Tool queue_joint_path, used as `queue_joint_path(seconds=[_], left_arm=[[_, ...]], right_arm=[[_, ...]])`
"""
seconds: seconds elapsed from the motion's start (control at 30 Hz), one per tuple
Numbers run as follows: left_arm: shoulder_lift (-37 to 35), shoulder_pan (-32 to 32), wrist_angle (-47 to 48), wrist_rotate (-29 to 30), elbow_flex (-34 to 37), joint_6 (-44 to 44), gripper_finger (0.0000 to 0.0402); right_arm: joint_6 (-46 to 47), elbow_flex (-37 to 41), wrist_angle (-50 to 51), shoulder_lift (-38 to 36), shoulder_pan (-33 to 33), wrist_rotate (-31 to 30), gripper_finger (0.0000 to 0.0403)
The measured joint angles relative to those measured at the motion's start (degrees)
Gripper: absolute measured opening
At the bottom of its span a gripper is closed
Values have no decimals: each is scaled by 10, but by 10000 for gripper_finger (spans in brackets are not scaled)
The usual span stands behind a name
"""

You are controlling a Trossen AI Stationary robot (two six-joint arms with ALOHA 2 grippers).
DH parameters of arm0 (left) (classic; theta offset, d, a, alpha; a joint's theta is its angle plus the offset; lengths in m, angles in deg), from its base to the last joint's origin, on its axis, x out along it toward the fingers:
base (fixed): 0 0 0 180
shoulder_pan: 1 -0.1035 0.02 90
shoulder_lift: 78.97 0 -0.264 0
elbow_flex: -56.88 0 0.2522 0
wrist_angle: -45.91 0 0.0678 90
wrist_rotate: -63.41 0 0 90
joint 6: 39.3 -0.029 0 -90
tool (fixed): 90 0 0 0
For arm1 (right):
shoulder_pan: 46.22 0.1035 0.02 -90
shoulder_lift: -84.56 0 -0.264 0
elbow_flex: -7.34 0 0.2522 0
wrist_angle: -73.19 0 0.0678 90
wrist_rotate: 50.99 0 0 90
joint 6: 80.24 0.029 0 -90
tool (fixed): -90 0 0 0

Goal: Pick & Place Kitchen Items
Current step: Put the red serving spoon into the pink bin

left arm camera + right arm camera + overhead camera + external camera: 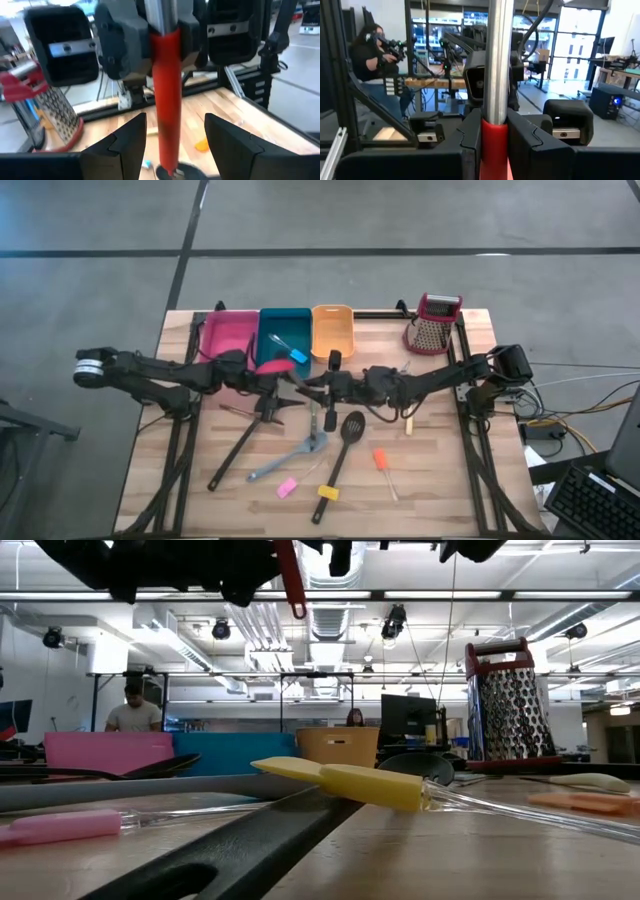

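Passing the red spoon [272,366] between arms above the teal bin [283,330]: right gripper [494,137] clamps its handle, left gripper [172,127] stands released around it, so the next move probably requires the left closing first.

Even overhead lighting, ceiling strip lights [330,595] glared at twelve o'clock, soft shadows, nearest yellow handle [370,785] blurred.
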Motion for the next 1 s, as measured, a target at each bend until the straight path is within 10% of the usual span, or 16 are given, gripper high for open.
queue_joint_path(seconds=[0.73,1.0], left_arm=[[49,0,-70,-10,-20,5,199],[38,0,-41,-32,-26,12,57]], right_arm=[[-13,-2,-70,18,0,28,47],[-17,2,-66,17,0,27,47]])
